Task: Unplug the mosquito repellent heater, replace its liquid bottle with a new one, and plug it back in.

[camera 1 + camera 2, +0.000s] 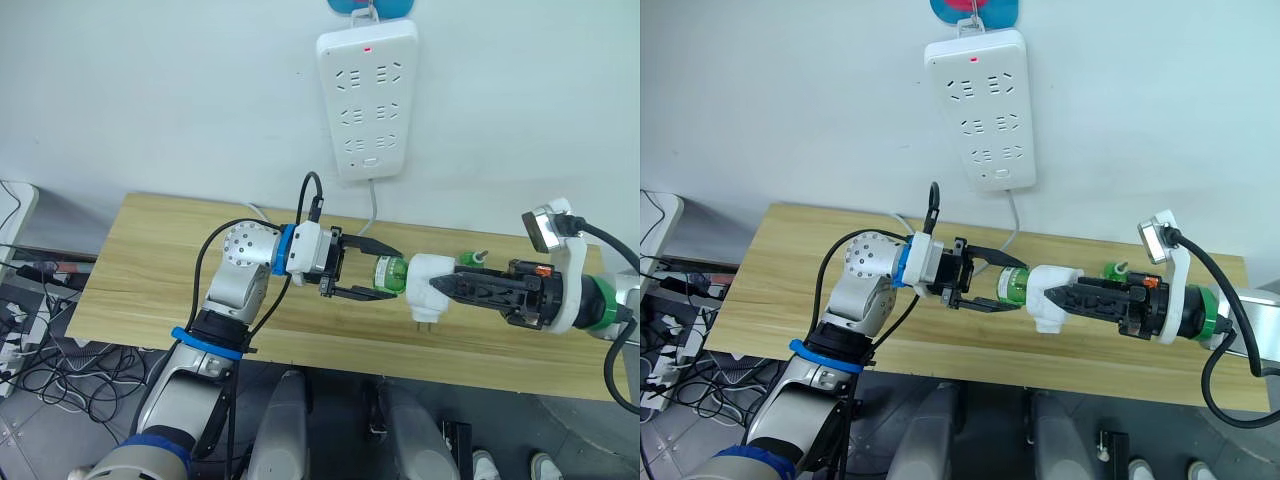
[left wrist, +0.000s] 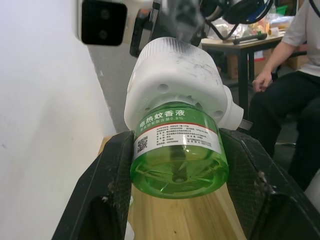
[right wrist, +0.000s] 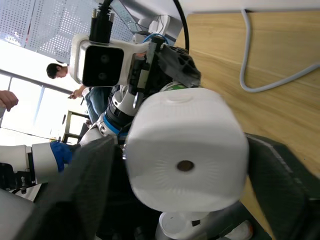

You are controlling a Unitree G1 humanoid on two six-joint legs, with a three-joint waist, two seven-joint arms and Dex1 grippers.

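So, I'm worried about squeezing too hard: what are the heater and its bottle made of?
Heater: apparently hard white plastic, matte, scuffed with grey marks. Bottle: looks like clear green plastic, glossy, with a printed paper or film label; glass can't be ruled out.

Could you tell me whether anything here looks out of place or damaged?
Nothing stands out: the mosquito repellent heater is held sideways above the table, its green liquid bottle intact, no spill visible.
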